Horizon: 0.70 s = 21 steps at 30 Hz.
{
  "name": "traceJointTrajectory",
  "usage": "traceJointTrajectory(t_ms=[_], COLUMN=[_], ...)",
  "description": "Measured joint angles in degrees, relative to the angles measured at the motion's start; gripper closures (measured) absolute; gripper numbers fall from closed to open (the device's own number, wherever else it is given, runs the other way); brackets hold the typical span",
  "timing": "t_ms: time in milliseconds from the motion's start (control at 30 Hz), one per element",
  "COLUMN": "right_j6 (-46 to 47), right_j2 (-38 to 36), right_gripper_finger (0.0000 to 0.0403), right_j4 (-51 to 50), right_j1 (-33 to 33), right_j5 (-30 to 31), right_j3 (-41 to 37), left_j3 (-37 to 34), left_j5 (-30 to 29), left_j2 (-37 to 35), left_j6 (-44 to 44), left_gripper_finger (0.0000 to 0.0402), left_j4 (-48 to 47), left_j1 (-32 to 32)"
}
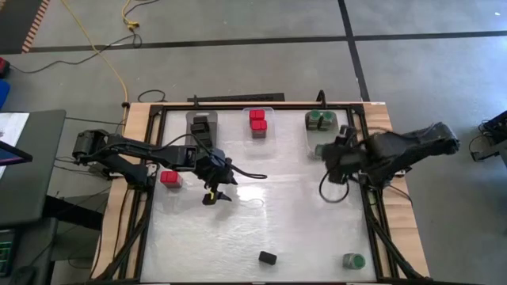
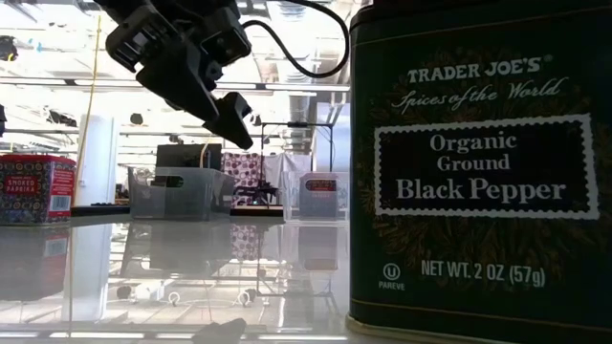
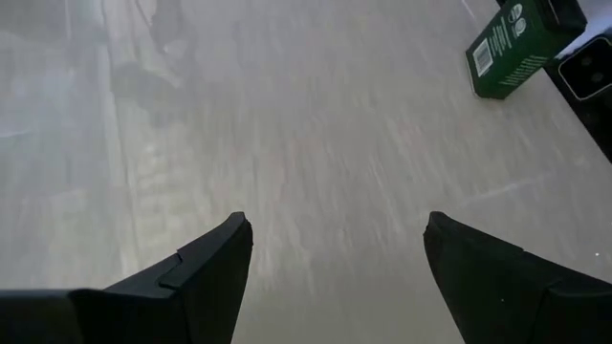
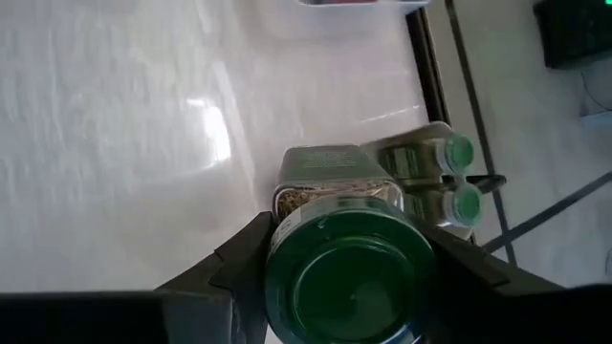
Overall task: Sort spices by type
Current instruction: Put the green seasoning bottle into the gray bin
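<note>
shiny pale table under both arms. right gripper at the right of the high view, squeezed onto a green-lidded jar, just by the jar bin with two jars inside. best to lower slowly, keep upright, let go only over a free spot. left gripper near the middle, wide open, holding nothing. red box beside it, black box and another jar low in the frame, waiting.
</note>
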Motion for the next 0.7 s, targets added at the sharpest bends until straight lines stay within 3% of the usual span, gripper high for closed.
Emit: traceJointTrajectory(t_ms=[200,367,533,700], right_j6=[-10.70,-25.99,-39.18,-49.35], right_j2=[-5.23,-6.46,-3.18,2.42], right_gripper_finger=[0.0181,0.0181,0.0181,0.0181], right_j4=[0.26,3.68,7.38,6.18], right_j1=[-14.74,-30.19,-44.10,-51.56], right_j5=[-5.06,-12.43,-22.92,-25.94], right_j3=[0.01,0.03,0.07,0.05], left_j3=[0.00,0.00,0.00,0.00], left_j5=[0.00,0.00,0.00,0.00], left_j2=[0.00,0.00,0.02,0.02], left_j6=[-0.58,-0.81,-0.22,-0.76], left_gripper_finger=[0.0104,0.0104,0.0104,0.0104], left_j4=[-0.06,-0.04,0.72,0.90], left_j1=[0.00,0.00,0.00,0.00])
